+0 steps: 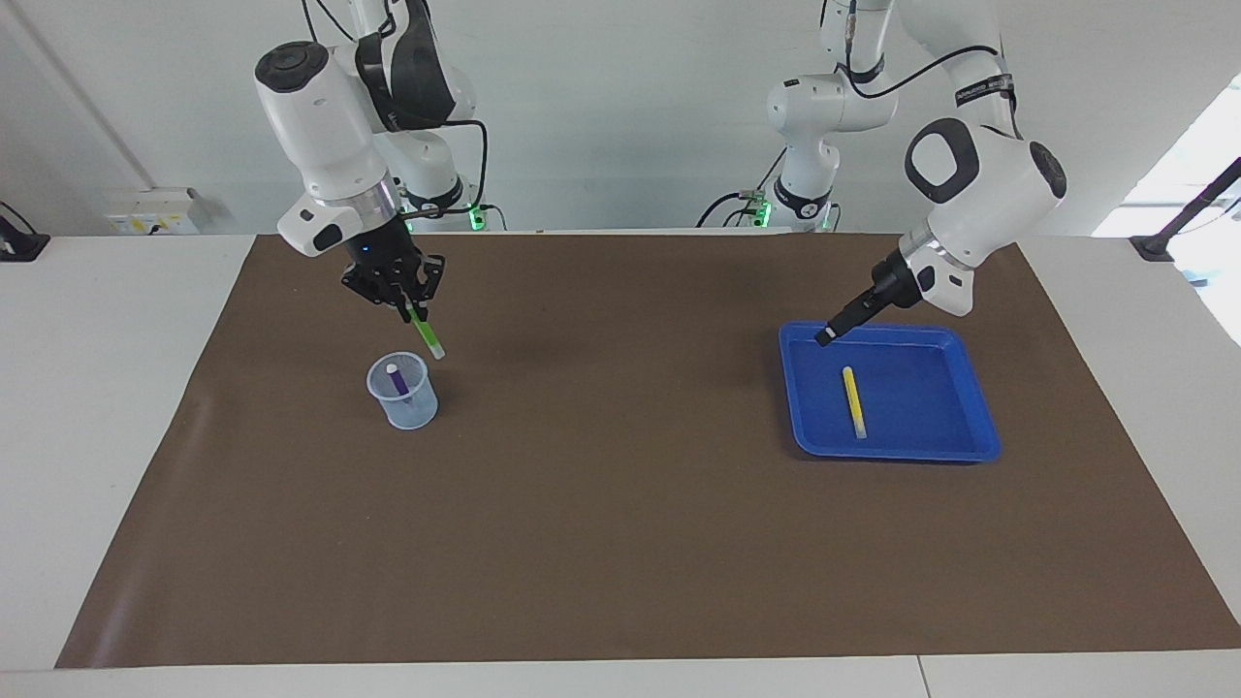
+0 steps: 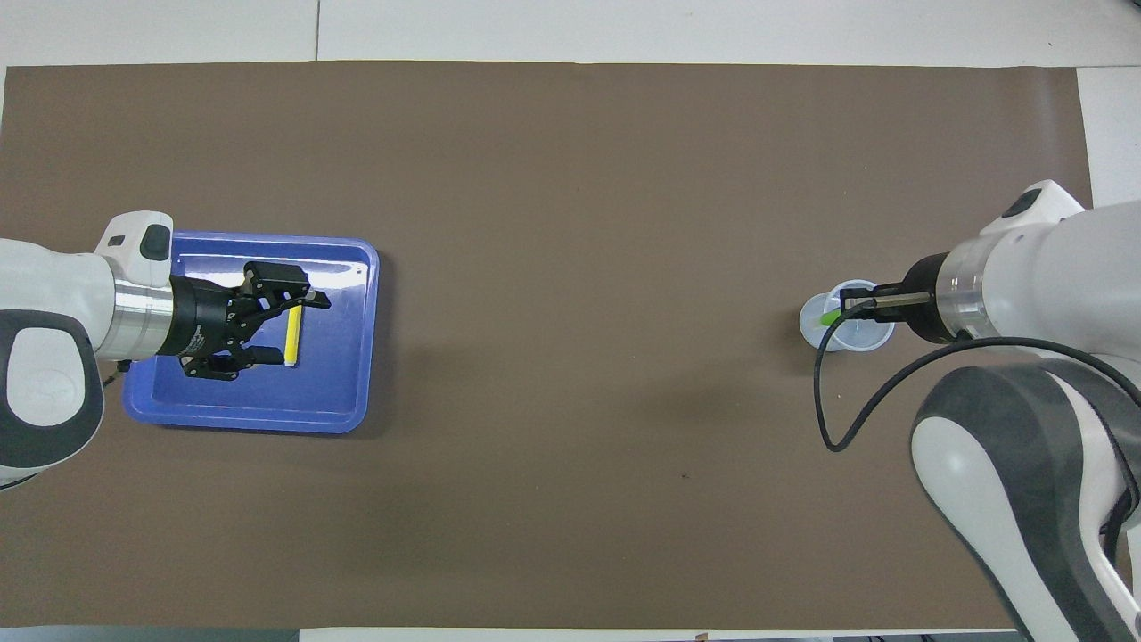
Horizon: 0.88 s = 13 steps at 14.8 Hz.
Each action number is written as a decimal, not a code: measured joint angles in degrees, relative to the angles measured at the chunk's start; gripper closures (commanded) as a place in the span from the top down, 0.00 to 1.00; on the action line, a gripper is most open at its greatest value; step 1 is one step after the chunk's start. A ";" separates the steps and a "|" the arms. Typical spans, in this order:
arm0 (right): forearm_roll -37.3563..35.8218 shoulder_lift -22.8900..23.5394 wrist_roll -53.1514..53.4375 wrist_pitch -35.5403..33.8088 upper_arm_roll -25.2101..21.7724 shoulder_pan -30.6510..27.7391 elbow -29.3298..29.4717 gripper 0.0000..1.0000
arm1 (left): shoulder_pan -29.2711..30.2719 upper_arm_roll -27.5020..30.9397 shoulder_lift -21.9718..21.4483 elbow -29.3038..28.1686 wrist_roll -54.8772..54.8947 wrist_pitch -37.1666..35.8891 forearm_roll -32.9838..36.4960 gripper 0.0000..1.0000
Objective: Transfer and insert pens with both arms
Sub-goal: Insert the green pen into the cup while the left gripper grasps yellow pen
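My right gripper is shut on the bright green pen, which hangs tilted with its pale end down, just above the rim of the clear cup. The purple pen stands in that cup. In the overhead view the green pen lies over the cup, and the wrist mostly hides the right gripper. My left gripper is open over the blue tray, above the yellow pen that lies flat in the tray. In the facing view the left gripper hangs over the tray's edge nearest the robots, clear of the yellow pen.
A brown mat covers most of the white table. The blue tray sits toward the left arm's end and the cup toward the right arm's end. A black cable loops from the right wrist.
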 measured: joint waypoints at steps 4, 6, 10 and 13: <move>-0.08 -2.16 -2.05 3.99 0.04 -1.24 -4.80 0.00 | -0.15 -0.10 4.88 0.14 5.82 5.76 10.95 1.00; -0.11 -2.16 -2.24 4.33 0.06 -1.30 -4.93 0.00 | -0.31 -0.31 7.39 0.17 6.86 8.55 14.35 1.00; -0.12 -2.16 -2.24 4.46 0.15 -1.30 -4.93 0.00 | -1.15 -0.70 11.03 0.26 7.41 12.04 15.38 0.94; -0.13 -1.72 -2.24 5.34 0.15 -1.34 -5.20 0.00 | -2.19 -0.72 12.45 0.43 7.41 13.03 15.48 0.87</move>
